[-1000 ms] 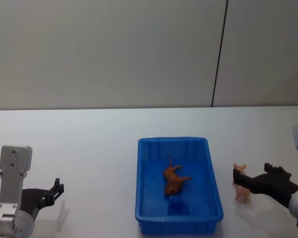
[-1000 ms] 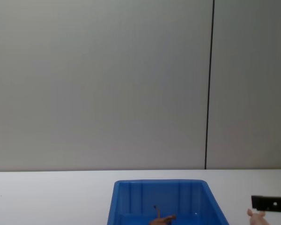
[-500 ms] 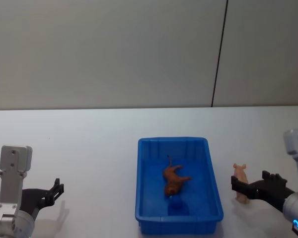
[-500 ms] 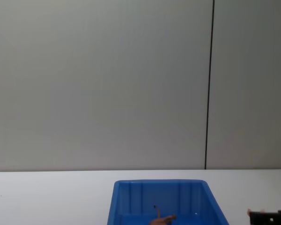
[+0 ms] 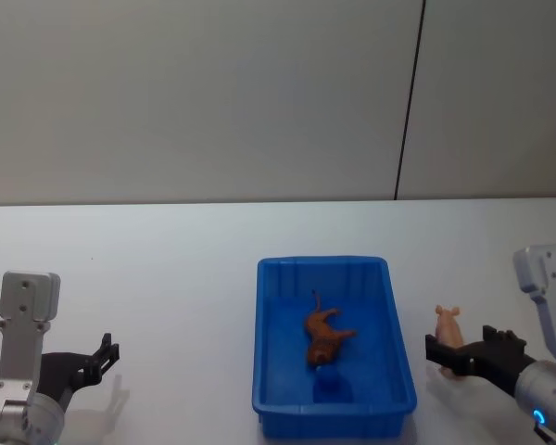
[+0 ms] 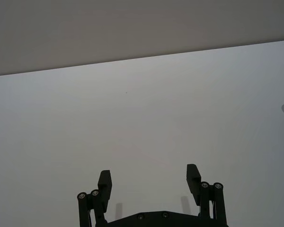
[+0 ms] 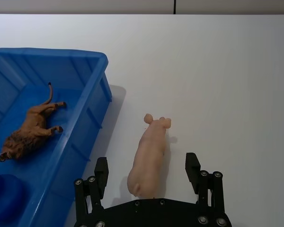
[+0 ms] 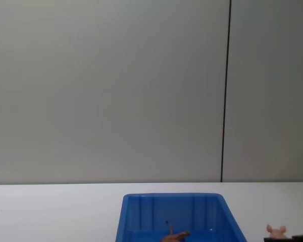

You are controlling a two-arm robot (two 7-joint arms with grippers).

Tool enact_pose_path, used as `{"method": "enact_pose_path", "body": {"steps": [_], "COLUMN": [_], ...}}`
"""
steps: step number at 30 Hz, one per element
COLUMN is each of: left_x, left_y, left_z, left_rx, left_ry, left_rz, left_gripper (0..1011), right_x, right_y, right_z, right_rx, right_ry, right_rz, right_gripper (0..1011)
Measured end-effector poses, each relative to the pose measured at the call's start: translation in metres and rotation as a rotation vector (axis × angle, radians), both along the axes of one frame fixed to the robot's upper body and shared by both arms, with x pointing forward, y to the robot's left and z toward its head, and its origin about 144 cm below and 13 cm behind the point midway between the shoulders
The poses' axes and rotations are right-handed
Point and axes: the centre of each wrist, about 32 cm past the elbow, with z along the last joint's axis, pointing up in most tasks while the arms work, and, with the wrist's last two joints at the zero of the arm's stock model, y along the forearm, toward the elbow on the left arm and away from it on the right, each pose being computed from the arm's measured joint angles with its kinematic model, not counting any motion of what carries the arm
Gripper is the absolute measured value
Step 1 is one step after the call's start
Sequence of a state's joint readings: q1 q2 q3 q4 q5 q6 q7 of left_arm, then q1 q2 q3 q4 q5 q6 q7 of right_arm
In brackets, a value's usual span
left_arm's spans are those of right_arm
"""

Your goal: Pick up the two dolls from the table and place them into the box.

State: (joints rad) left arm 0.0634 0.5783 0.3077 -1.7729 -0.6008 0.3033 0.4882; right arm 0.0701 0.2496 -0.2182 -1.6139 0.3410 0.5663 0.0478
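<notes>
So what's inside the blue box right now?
The brown doll lies on its side on the floor of the box. A dark blue shape sits near the front wall; what it is can't be told. The pink doll stands outside, on the table.

Bare table (image 5: 167, 278) left of box (image 5: 334, 404): open passage. Narrow gap between box wall and pink doll (image 7: 149, 153), partly taken by one finger of spread right pincer (image 7: 146, 172). Box floor: brown doll (image 5: 322, 337) near centre, free room around it. Left pincer (image 6: 149, 178) spread over bare table.
</notes>
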Motion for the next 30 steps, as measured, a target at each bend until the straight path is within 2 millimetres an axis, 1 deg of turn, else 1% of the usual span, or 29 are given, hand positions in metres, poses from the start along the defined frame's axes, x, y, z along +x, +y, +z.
{"method": "enact_pose_path", "body": {"steps": [21, 23, 24, 27, 30], "left_x": [0.000, 0.000, 0.000, 0.000, 0.000], "left_y": [0.000, 0.000, 0.000, 0.000, 0.000], "left_z": [0.000, 0.000, 0.000, 0.000, 0.000], "left_rx": [0.000, 0.000, 0.000, 0.000, 0.000], "left_ry": [0.000, 0.000, 0.000, 0.000, 0.000], "left_rz": [0.000, 0.000, 0.000, 0.000, 0.000], "left_gripper": [1003, 1003, 1003, 1003, 1003], "right_x": [0.012, 0.012, 0.012, 0.013, 0.014], "right_y": [0.007, 0.007, 0.007, 0.008, 0.008], "right_z": [-0.013, -0.014, -0.014, -0.015, -0.015], "right_rx": [-0.013, -0.014, -0.014, -0.014, -0.015], "right_ry": [0.039, 0.039, 0.040, 0.041, 0.042], "right_rz": [-0.011, -0.011, -0.011, -0.011, -0.012], "right_gripper": [994, 966, 929, 868, 782]}}
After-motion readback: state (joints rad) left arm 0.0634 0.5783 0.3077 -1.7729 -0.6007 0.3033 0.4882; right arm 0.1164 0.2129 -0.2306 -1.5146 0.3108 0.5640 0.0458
